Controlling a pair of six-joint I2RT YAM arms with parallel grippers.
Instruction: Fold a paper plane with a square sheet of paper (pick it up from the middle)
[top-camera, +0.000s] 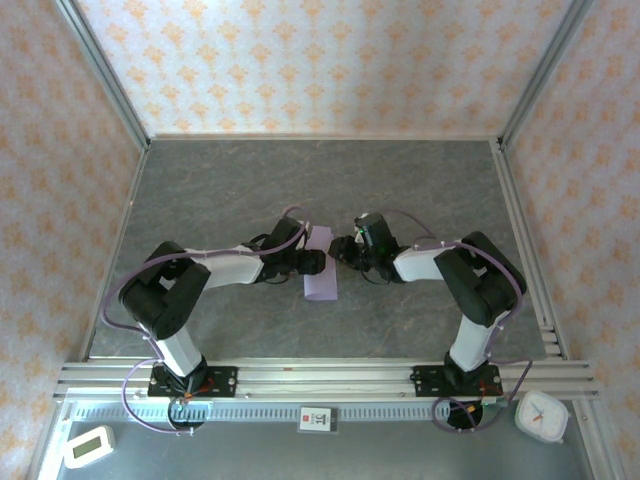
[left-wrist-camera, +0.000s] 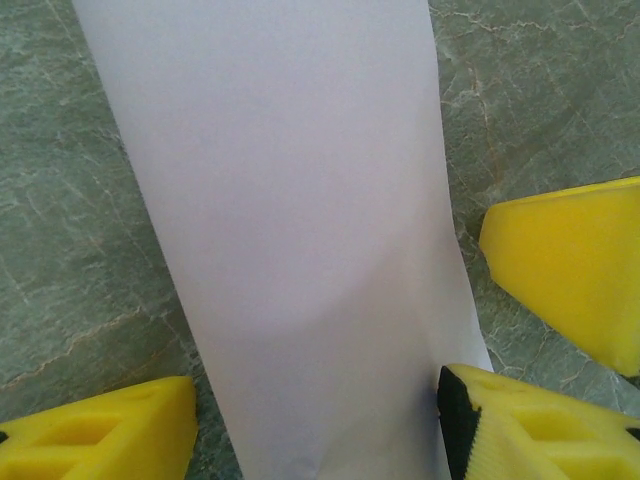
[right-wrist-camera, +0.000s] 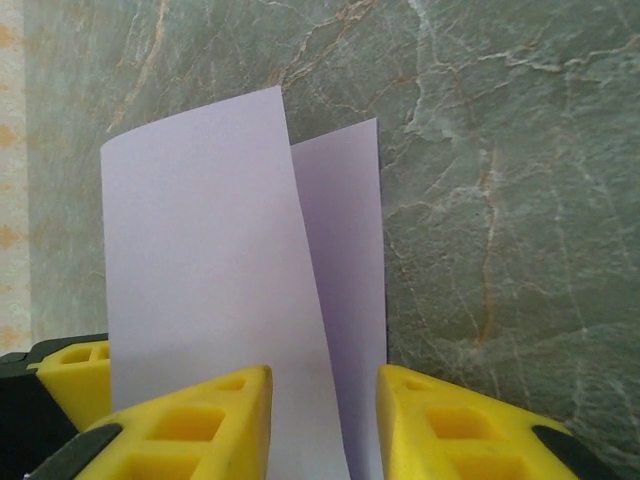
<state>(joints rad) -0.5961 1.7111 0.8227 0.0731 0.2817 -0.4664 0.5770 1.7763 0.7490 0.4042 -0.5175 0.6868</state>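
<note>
Pale lilac square sheet of paper lies folded mid grey marbled table, left gripper wide open astride it, right gripper half-open around both layers, neither clamping, so I'd flatten the crease first.

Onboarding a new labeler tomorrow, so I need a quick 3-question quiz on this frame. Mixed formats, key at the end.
1. True or false: the sheet of paper lies flat as a single layer.
2. Where is the paper? A) left of both grippers B) between the left gripper and the right gripper C) right of both grippers
3. Short answer: are the right gripper's jaws pressed together or apart?

Key
1. False: it is folded over, and the right wrist view shows two layers.
2. B
3. Apart, with the paper passing through the gap.
</note>
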